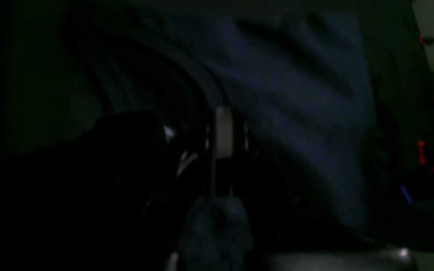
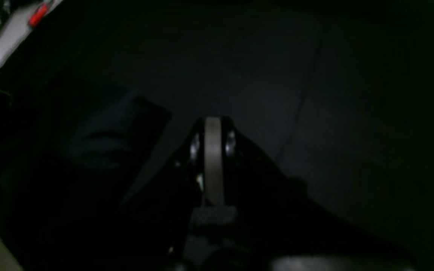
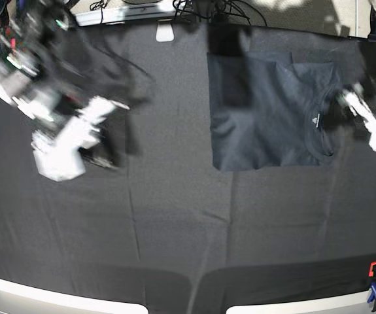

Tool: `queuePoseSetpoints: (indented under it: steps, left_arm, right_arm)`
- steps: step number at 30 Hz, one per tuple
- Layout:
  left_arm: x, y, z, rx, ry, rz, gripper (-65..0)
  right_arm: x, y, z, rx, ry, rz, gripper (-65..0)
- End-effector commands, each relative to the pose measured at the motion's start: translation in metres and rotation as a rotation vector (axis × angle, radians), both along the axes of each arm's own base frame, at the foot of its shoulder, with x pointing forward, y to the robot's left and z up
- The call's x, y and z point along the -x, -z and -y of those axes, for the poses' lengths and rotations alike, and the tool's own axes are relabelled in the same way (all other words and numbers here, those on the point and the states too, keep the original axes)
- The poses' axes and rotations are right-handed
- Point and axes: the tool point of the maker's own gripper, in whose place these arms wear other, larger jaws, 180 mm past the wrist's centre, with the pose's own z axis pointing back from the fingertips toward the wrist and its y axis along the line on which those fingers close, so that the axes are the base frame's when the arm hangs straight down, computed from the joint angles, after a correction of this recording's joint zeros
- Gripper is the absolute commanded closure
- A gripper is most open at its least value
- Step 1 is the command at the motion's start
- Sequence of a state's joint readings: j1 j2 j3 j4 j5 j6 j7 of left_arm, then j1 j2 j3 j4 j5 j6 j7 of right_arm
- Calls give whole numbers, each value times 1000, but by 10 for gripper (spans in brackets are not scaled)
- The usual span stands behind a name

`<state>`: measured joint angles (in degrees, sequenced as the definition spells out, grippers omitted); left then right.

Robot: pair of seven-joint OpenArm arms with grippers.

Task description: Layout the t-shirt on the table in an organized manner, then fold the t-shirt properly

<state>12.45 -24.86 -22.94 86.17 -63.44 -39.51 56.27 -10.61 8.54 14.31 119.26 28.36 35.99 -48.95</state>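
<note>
The dark navy t-shirt (image 3: 266, 111) lies flat at the back right of the table (image 3: 174, 216), with its neck and small white label (image 3: 316, 120) turned to the right. My left gripper (image 3: 337, 110) is well above the neck edge. In the left wrist view it (image 1: 222, 113) is shut, with the collar's curve and the shirt's body (image 1: 296, 94) beyond its tip. No cloth is pinched. My right gripper (image 3: 109, 157) is far to the left, blurred and away from the shirt. In the right wrist view it (image 2: 213, 124) is shut and empty over the black tablecloth (image 2: 333, 113).
A red and blue clamp (image 3: 373, 281) grips the front right corner. More red clamps show along the table edge (image 1: 421, 152) (image 2: 38, 15). Cables and gear lie behind the back edge (image 3: 194, 8). A pale rim (image 3: 44, 291) runs along the front.
</note>
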Motion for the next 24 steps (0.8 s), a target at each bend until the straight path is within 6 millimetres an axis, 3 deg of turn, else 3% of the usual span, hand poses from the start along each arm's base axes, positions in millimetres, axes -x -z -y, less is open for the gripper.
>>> queuePoseSetpoints:
  steps: [1, 6, 13, 20, 24]
  left_arm:
    - [-5, -16, -3, 0, 6, 50, 0]
    - [14, -30, 13, -5, 90, 45, 0]
    - [59, -41, 53, -17, 149, 63, 0]
    - [89, -8, 70, -28, 107, -45, 0]
    - [95, -2, 73, -35, 105, -70, 0]
  right_arm:
    - [-8, -9, -9, -7, -28, 55, 0]
    - [-35, 0, -51, -34, -112, 55, 0]
    - [-73, -4, -105, -45, -221, 51, 0]
    - [-95, 14, -138, -7, -300, -16, 0]
    - [-103, 23, -146, 34, -328, -40, 0]
